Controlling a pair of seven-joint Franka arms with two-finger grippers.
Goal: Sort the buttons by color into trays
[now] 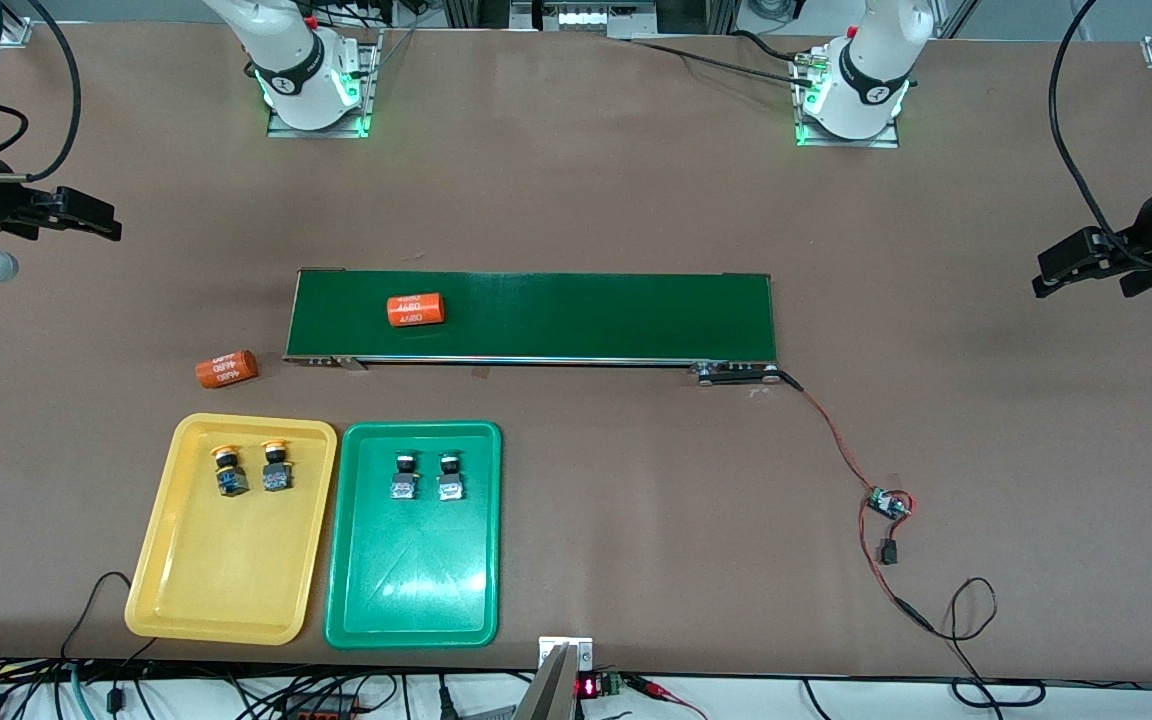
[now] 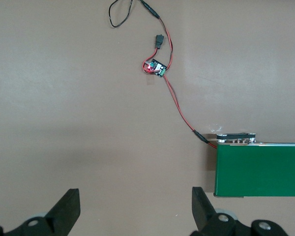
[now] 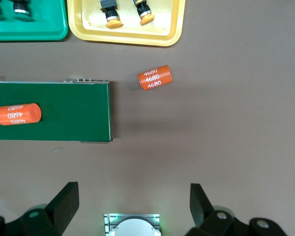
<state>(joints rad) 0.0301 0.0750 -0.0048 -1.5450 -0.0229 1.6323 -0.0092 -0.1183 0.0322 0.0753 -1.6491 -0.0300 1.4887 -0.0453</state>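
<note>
Front view: the yellow tray and the green tray lie side by side near the surface's edge closest to the camera, toward the right arm's end, with their long axes running from that edge toward the robots' bases. Two yellow-capped buttons sit side by side in the yellow tray's end nearest the conveyor belt, each lying with its cap pointing toward the belt. Two green-capped buttons lie the same way in the matching end of the green tray. The belt runs lengthwise along the surface's middle; one orange cylinder lies on it, another orange cylinder on the surface just off the belt's end. A red-and-black cable leads from the belt to a small circuit board. The right gripper waits over the surface's edge at its own end; the left gripper does likewise at the other end.

Left wrist view: the left gripper has its jaws spread wide and empty over bare surface, with the belt's end, cable and board in sight.

Right wrist view: the right gripper also has its jaws spread and empty, above the belt's end; both cylinders and the tray ends with the buttons show.
</note>
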